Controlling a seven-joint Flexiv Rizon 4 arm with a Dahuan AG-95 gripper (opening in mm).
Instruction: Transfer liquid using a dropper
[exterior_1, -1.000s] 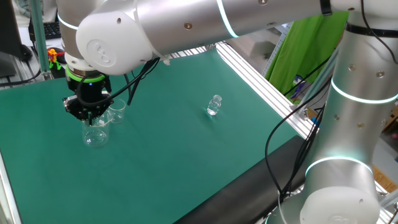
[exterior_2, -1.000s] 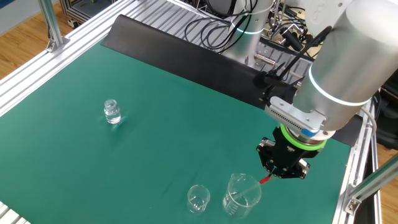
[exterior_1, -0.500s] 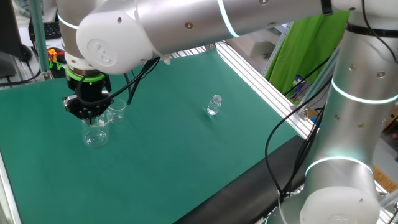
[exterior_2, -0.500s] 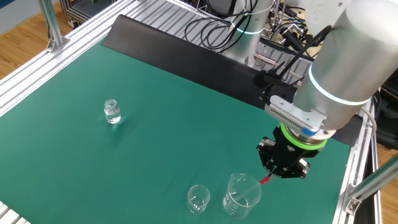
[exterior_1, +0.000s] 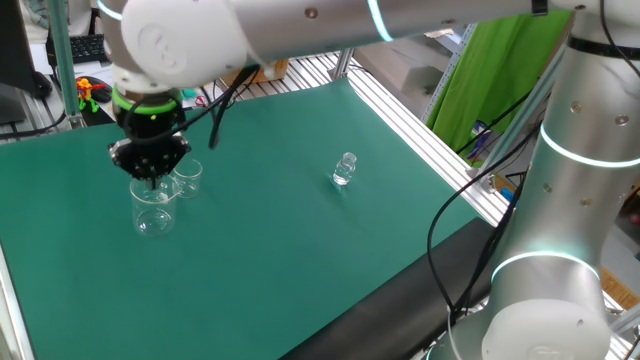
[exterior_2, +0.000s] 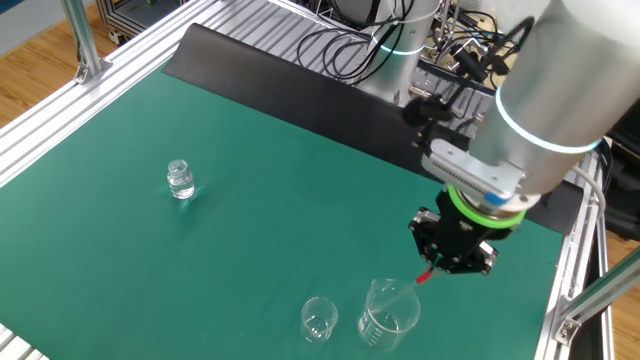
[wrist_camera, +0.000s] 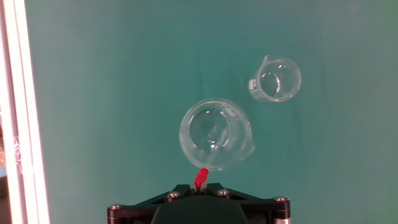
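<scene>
The gripper hangs above the larger beaker near the desk's edge, with the dropper pinched between its fingers; the small red end shows below the gripper body in the other fixed view, and in the hand view the red end sits just over the near rim of the larger beaker. The jaws appear closed on the dropper, though the fingertips themselves are hidden by the gripper housing. The clear stem can be faintly made out, running down into the larger beaker. The smaller beaker stands just beside the larger one, apart from it, and a small vial stands well apart toward the opposite side of the green mat. Handling judgement: the dropper is probably very light, thin-walled and slippery, and easily bent or cracked by excess clamping force. The red end looks soft and compressible, so squeezing there would likely expel or draw liquid; hold should be firm enough to prevent slipping yet controlled. The glass beakers are fragile and light; a lateral knock from the dropper or fingers could tip them.
</scene>
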